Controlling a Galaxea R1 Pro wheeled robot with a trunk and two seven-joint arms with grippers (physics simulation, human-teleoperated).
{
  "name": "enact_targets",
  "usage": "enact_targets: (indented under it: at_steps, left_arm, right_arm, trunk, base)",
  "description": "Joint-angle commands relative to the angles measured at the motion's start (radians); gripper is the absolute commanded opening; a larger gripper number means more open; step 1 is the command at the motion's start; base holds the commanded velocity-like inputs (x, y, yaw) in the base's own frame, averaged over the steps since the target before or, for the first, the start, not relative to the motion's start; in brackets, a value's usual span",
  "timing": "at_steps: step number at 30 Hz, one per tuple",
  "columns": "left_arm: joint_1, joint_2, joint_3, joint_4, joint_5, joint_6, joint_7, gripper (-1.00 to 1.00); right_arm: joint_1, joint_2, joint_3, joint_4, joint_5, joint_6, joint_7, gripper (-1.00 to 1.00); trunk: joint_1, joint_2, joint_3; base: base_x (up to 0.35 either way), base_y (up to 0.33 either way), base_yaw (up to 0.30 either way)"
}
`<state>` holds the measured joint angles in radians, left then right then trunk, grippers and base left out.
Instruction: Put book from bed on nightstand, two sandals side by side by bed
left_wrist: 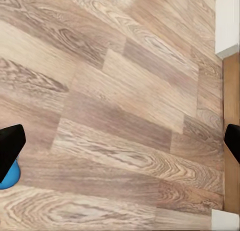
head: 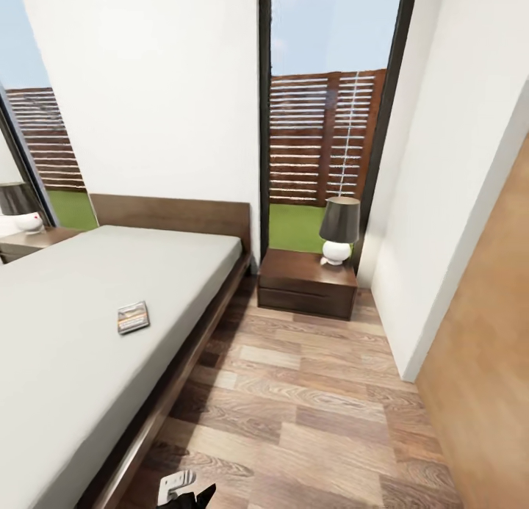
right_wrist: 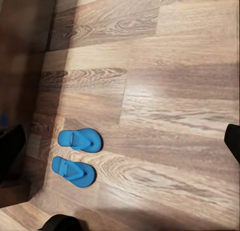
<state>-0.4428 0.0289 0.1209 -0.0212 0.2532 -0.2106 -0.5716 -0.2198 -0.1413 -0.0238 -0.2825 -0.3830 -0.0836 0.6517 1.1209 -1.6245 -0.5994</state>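
The book (head: pixel 133 317) lies flat on the pale grey bed (head: pixel 66 347), near its right side. A reddish-brown nightstand (head: pixel 307 283) stands beyond the bed's right corner, under the window. A second nightstand (head: pixel 33 239) shows at the far left. In the right wrist view two blue sandals (right_wrist: pixel 80 140) (right_wrist: pixel 73 171) lie side by side on the plank floor, close to a dark shadowed strip. My right gripper (right_wrist: pixel 122 141) is open above the floor, well apart from them. My left gripper (left_wrist: pixel 120 143) is open over bare planks, and a blue sandal edge (left_wrist: pixel 7 177) peeks past one finger (left_wrist: pixel 10 147).
A lamp (head: pixel 339 230) with a dark shade stands on the right nightstand. White walls (head: pixel 448 200) and a wooden panel (head: pixel 485 362) close in the right side of the floor strip (head: pixel 308 406). Part of my arm (head: pixel 180 488) shows at the bottom edge.
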Motion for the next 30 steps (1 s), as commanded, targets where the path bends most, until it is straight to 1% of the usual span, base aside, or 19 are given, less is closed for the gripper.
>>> enact_targets:
  at_steps: [1,30]
  left_arm:
    - [-0.001,0.0,0.008,0.001,-0.002,-0.001,-0.005,1.0]
    - [-0.001,0.0,0.008,0.001,-0.002,-0.001,-0.005,1.0]
  right_arm:
    - [-0.001,0.0,-0.003,0.002,-0.001,-0.002,0.005,1.0]
    - [-0.001,0.0,-0.001,0.002,-0.001,-0.002,0.005,1.0]
  trunk:
    - [0.0,0.0,0.0]
    - [0.0,0.0,0.022]
  base:
    - [0.0,0.0,-0.284]
    - [0.0,0.0,-0.284]
